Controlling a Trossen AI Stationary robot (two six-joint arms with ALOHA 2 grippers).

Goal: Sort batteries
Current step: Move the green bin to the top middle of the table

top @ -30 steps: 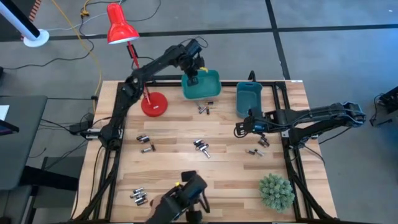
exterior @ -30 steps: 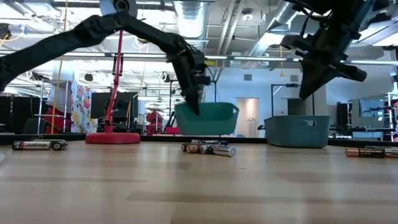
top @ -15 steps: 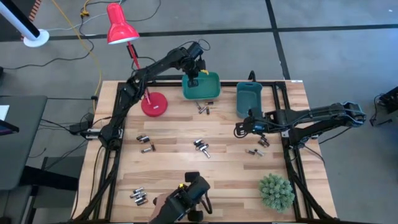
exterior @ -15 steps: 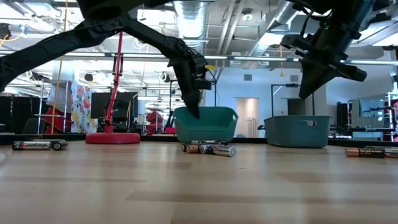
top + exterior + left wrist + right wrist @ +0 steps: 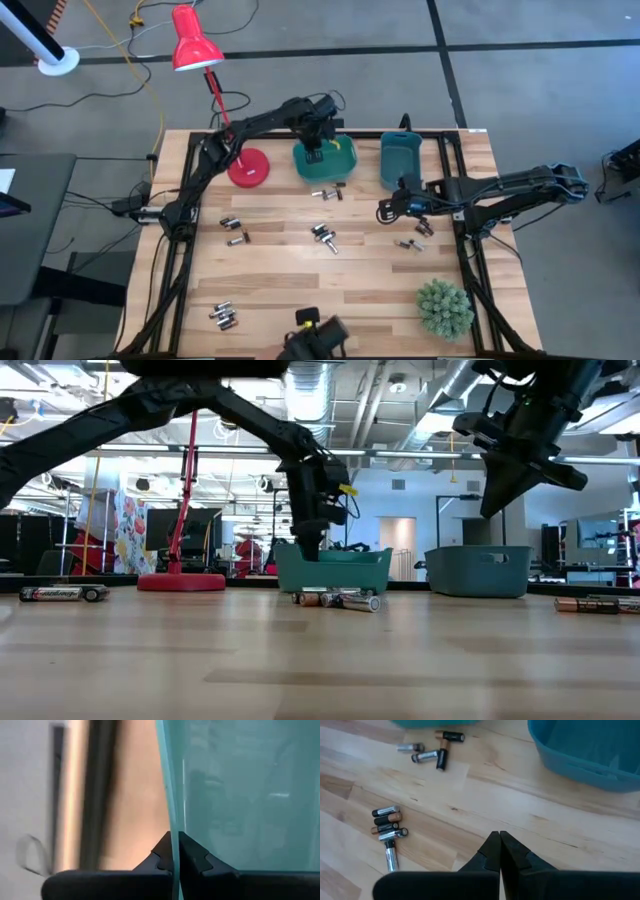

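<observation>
The left gripper (image 5: 175, 851) pinches the green bin's (image 5: 326, 161) wall in its jaws. A jerky release could tip the bin onto the batteries (image 5: 327, 192) just beside it. The right gripper (image 5: 499, 845), jaws pressed together, holds nothing.

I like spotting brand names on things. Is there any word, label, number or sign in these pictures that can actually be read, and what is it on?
None can be read.
Battery at the table's edge: a printed band shows in the low view, too blurred to read.
Batteries near the teal bin: coloured bands only, no lettering legible.
Teal bin, held at its wall by the left gripper: no label visible.
Red lamp: no marking visible.
</observation>
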